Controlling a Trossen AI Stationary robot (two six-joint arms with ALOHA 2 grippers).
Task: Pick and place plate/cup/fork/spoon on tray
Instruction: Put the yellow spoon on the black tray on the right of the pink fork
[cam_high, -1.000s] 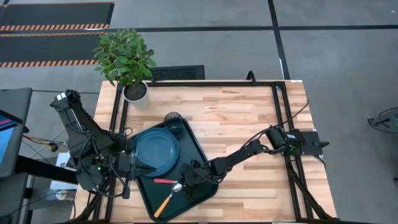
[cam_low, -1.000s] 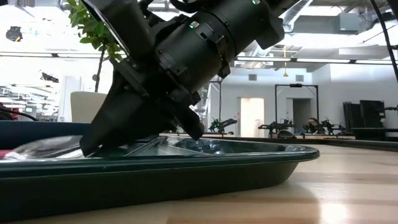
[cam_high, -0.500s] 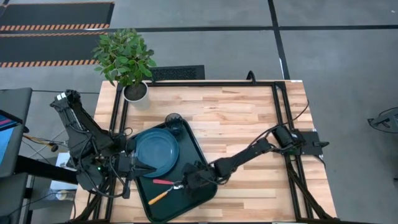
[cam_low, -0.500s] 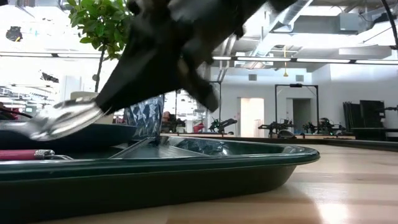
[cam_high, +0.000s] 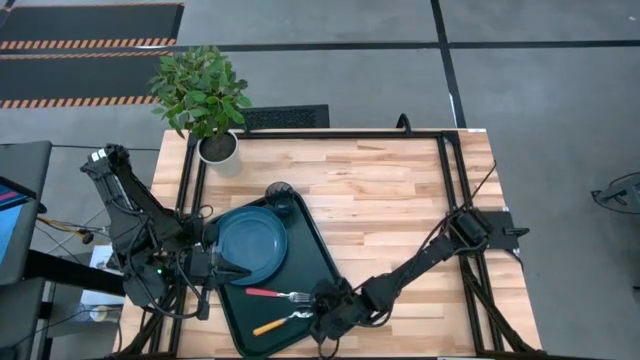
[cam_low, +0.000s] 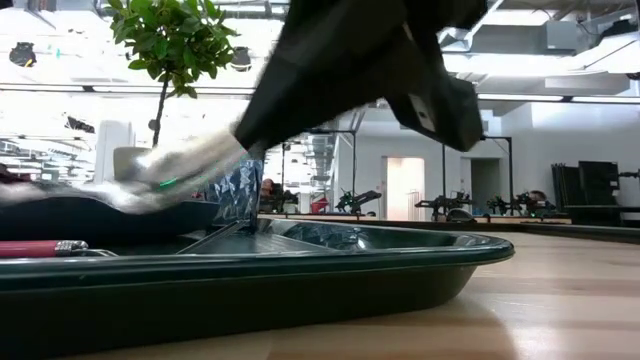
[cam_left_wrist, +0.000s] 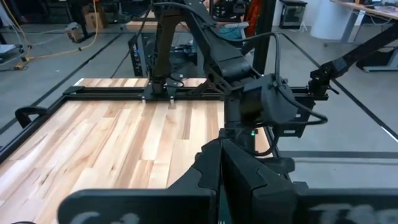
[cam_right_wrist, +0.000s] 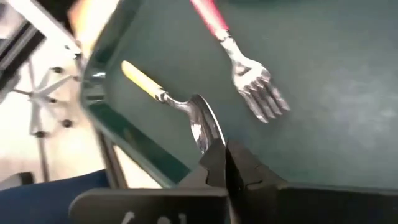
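Above the green tray (cam_high: 322, 262), the spoon (cam_high: 282, 321) is held near the fork (cam_high: 276, 294), with the right gripper (cam_high: 322, 318) pressed together on its bowl, not yet having finished the placement.

The pale, plank-patterned wooden surface (cam_high: 380, 190) sits in a black metal frame. Directly on it, toward the left near corner, lies the big dark green rectangular plastic tray (cam_high: 325, 268) with rounded corners and a raised lip, turned at a slant to the surface's edges. At the far left corner stands a white pot holding a leafy green plant (cam_high: 218, 148). The right side shows only bare wood.
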